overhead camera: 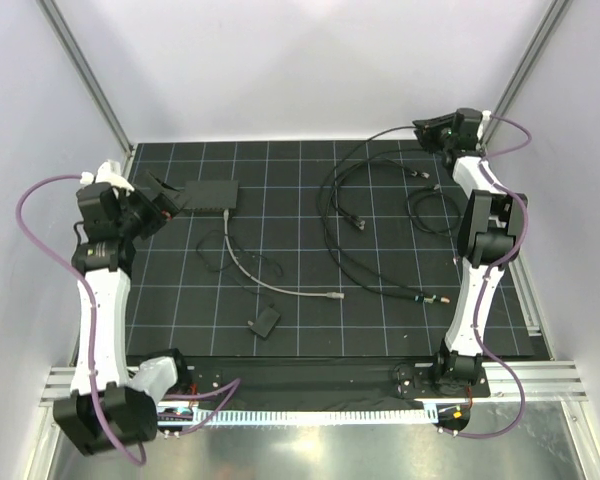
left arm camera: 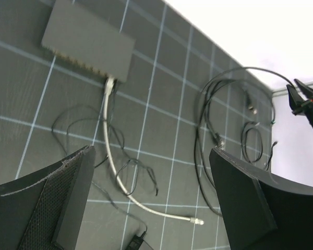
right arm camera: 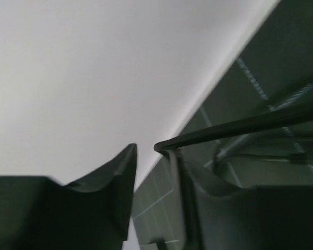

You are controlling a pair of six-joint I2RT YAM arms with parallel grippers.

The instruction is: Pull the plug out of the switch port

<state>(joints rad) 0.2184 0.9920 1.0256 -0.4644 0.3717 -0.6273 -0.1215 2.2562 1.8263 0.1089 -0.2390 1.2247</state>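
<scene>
**A:** The switch (overhead camera: 212, 194) lies flat at the far left of the mat (overhead camera: 360, 330) — a light box, likely to slide if tugged. Its white cable (left arm camera: 112, 161) is floppy.

**B:** So pinch the small stiff plug (left arm camera: 110, 82) at the port. The left gripper (left arm camera: 151, 151) hovers wide open and empty, with the plug ahead, in line with its gap. The right gripper (right arm camera: 150, 156) — barely parted, a dark cable (right arm camera: 240, 127) draped over one finger.
</scene>
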